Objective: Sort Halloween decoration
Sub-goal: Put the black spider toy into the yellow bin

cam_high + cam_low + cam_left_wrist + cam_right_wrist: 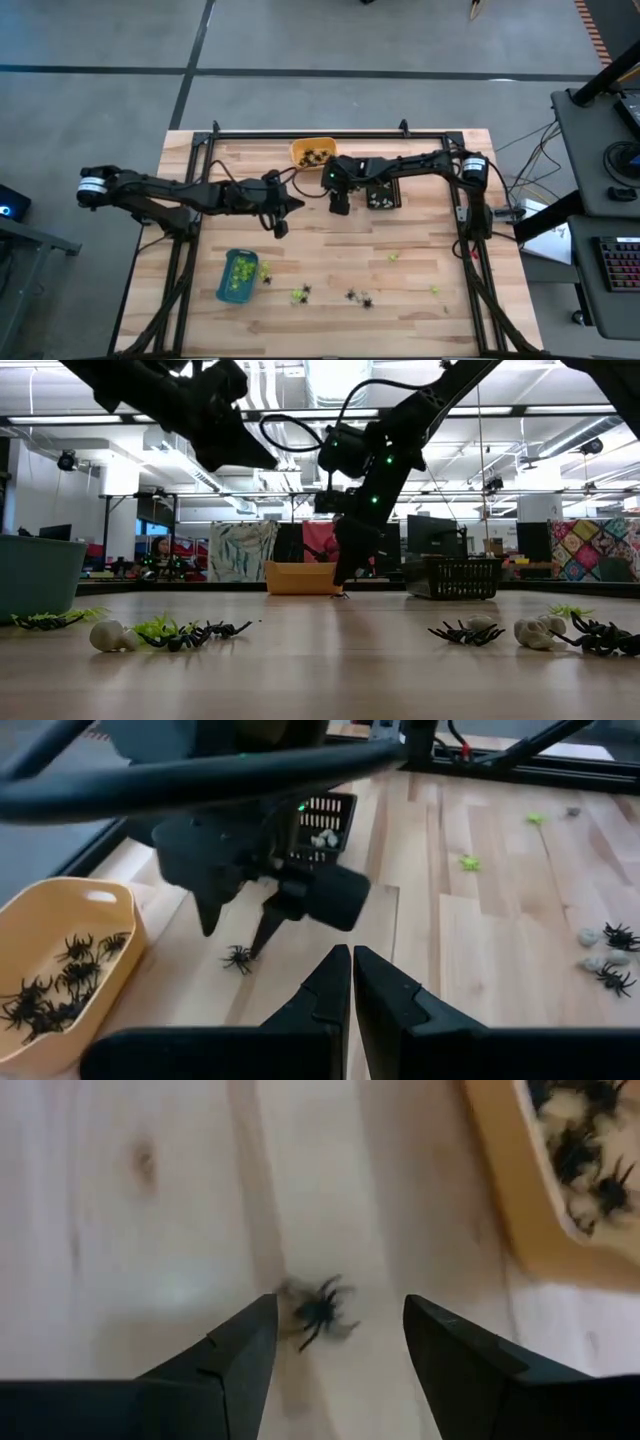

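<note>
A black spider-like decoration (318, 1312) lies on the wooden table (420, 250), just beside the orange tray (312, 152), which holds several black spiders. My right gripper (340, 1302) hangs open right above it, tilted down, one finger on either side of it; the left wrist view shows the same spider (238, 958) under the right gripper (233, 942). My left gripper (352, 955) is shut and empty, raised over mid-table (281, 230). More decoration lies loose near the front edge: green pieces (300, 293), black spiders (360, 297) and whitish pieces (535, 632).
A blue tray (237, 276) with lime-green pieces stands at the front left. A black mesh basket (381, 195) with whitish pieces sits right of the right gripper. A black frame (330, 133) runs along the table's far and side edges.
</note>
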Action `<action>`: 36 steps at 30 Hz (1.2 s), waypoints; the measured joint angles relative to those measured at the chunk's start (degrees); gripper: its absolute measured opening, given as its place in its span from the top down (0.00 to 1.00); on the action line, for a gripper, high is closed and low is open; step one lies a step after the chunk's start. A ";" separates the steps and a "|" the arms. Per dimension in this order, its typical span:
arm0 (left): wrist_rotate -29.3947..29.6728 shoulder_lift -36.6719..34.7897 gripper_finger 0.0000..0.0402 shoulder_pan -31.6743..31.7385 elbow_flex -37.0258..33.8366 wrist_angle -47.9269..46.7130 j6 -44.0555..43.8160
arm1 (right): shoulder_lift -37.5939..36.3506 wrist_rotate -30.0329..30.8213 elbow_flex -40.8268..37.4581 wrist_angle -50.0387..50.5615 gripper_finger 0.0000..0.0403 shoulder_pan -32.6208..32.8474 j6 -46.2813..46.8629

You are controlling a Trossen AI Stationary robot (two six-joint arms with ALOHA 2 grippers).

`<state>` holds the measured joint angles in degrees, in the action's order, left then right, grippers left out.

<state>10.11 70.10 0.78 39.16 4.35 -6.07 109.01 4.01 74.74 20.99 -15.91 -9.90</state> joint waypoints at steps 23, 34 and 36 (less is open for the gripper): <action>0.02 0.15 1.00 0.00 -0.12 -0.08 0.70 | 3.91 -4.42 0.00 -3.36 0.70 -1.26 1.60; 0.04 0.15 1.00 0.00 -0.12 -0.09 0.70 | 3.81 -6.16 -0.02 -3.58 0.87 -1.37 3.13; 0.04 0.15 1.00 0.00 -0.12 -0.08 0.70 | 3.81 -6.15 -0.02 -3.71 0.90 -1.37 3.25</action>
<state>10.15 70.26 0.78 39.05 4.27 -5.37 112.81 -2.14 74.72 17.28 -17.28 -6.64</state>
